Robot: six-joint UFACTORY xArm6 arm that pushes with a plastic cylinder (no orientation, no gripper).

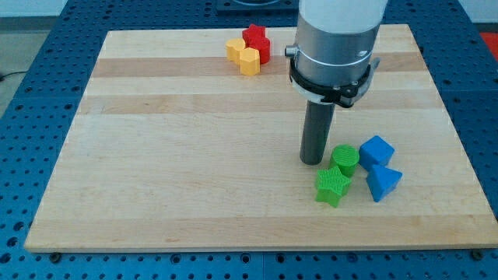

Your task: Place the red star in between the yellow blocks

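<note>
1. My tip (313, 161) is resting on the desk (194, 155), just left of the green cylinder (345, 159); this rig is carrying no gripper, only the rod.
2. The red star (257, 40) is sitting near the view's top, touching two yellow blocks (243, 54) at its lower left.
3. A green star (332, 187), a blue cube (377, 149) and a blue wedge (384, 182) are clustering at the view's right.

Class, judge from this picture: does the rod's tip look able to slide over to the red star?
Probably yes. My tip rests beside the green cylinder; bare board lies between it and the red star. The yellow blocks flank the star's lower left only.
</note>
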